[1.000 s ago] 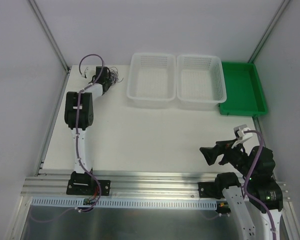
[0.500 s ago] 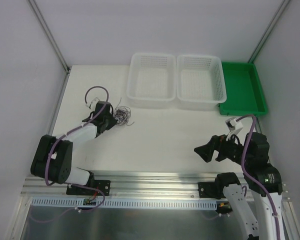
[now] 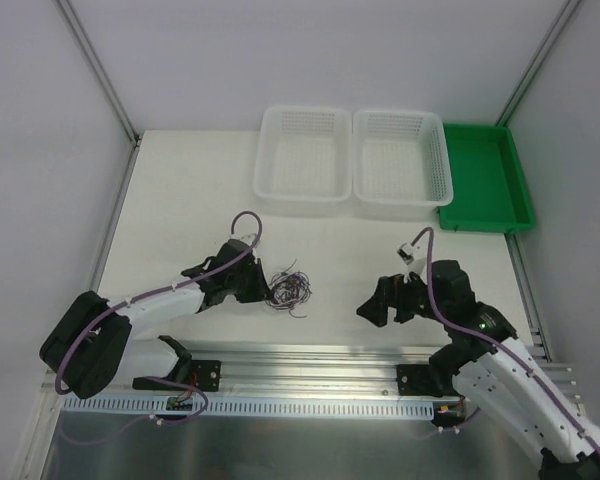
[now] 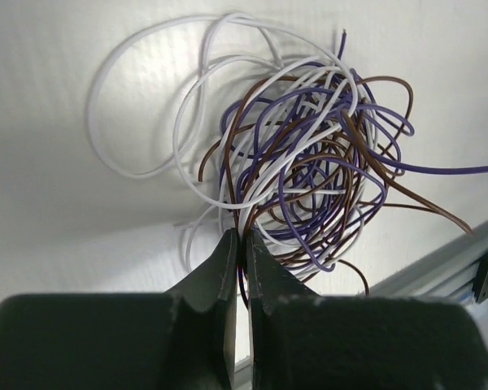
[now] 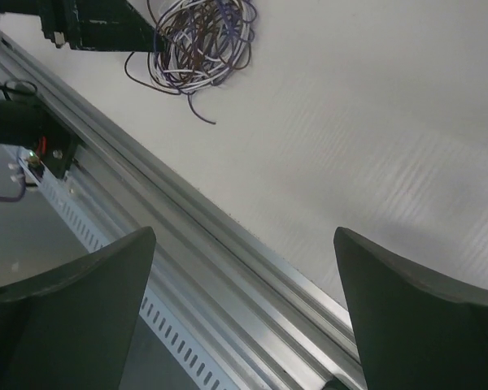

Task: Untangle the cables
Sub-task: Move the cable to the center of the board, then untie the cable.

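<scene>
The cables (image 3: 290, 290) are one knotted bundle of thin white, brown and purple wires (image 4: 309, 162) lying on the white table near its front edge. My left gripper (image 3: 261, 287) is shut on strands at the bundle's left side; in the left wrist view its jaws (image 4: 241, 244) pinch brown and white wires. My right gripper (image 3: 372, 310) hovers to the right of the bundle, apart from it, open with nothing between its fingers (image 5: 244, 244). The right wrist view shows the bundle (image 5: 199, 36) at top left, with the left gripper (image 5: 106, 32) beside it.
Two white mesh baskets (image 3: 302, 160) (image 3: 400, 165) stand at the back, and a green tray (image 3: 485, 175) sits at the back right. An aluminium rail (image 3: 310, 355) runs along the table's front edge, just below the bundle.
My left gripper has dragged the bundle from the back left corner toward the front centre. The right arm has moved left and forward, nearer the bundle.
</scene>
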Action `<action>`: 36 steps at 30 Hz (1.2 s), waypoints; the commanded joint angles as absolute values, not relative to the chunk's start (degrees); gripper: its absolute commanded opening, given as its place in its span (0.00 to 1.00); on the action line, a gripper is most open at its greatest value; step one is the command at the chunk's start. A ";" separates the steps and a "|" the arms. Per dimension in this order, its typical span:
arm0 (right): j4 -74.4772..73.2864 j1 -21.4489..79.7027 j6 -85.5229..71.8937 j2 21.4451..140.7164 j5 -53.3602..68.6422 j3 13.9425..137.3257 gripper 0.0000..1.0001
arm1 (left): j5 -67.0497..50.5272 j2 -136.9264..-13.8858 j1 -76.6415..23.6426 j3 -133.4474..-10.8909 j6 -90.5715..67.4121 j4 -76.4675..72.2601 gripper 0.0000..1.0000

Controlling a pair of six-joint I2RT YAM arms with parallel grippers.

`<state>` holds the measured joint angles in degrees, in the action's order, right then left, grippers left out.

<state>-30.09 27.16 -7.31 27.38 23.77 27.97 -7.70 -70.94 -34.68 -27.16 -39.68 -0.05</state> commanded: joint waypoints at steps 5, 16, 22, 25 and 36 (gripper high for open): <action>-12.84 49.64 -7.04 41.90 -3.04 31.54 0.99 | -9.24 -71.37 -41.04 -28.39 -38.23 3.07 0.00; -0.63 58.62 -2.02 69.42 -2.83 45.43 0.85 | -2.73 -67.41 -46.32 -29.44 -40.78 4.92 0.00; 4.30 59.06 -3.60 76.80 -0.53 46.05 0.77 | -0.36 -66.45 -47.55 -28.92 -41.92 4.92 0.00; 5.53 59.15 -3.52 79.53 -0.53 45.79 0.68 | 1.48 -65.31 -48.34 -28.22 -42.80 4.92 0.00; 4.41 59.24 -4.57 75.87 -5.08 40.61 0.01 | 5.45 -56.61 -49.04 -21.02 -47.10 5.27 0.00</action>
<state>4.49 59.09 -4.23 81.47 -0.67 42.89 2.46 -59.59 -48.45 -23.49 -44.60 4.95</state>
